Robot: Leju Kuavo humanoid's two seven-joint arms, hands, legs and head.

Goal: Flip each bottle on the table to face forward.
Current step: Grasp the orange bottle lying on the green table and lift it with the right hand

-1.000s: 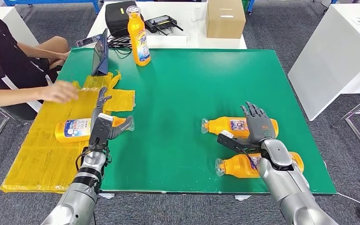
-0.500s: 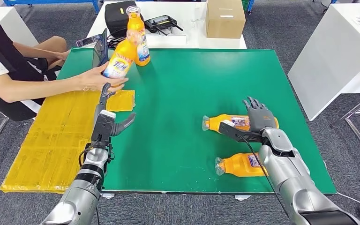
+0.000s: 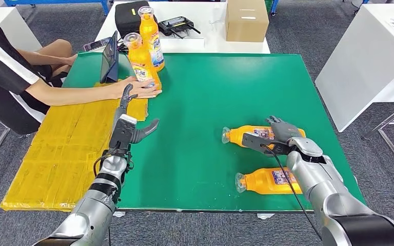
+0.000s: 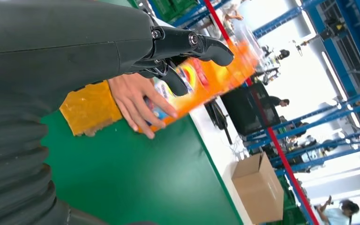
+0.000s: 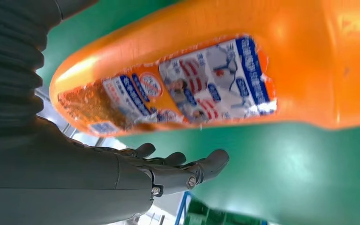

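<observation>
Your right hand (image 3: 281, 134) was spread, fingers apart, over the farther lying bottle (image 3: 259, 136) on the green table (image 3: 210, 92); your left hand (image 3: 128, 129) hovered spread and empty. You needed to wrap the bottle's middle before rolling it, I think.

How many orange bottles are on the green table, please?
4. Two stand upright at the far left corner: the rear bottle and the bottle under the person's hand. Two lie on the right: the farther lying bottle at the right hand, and the nearer lying bottle.
</observation>
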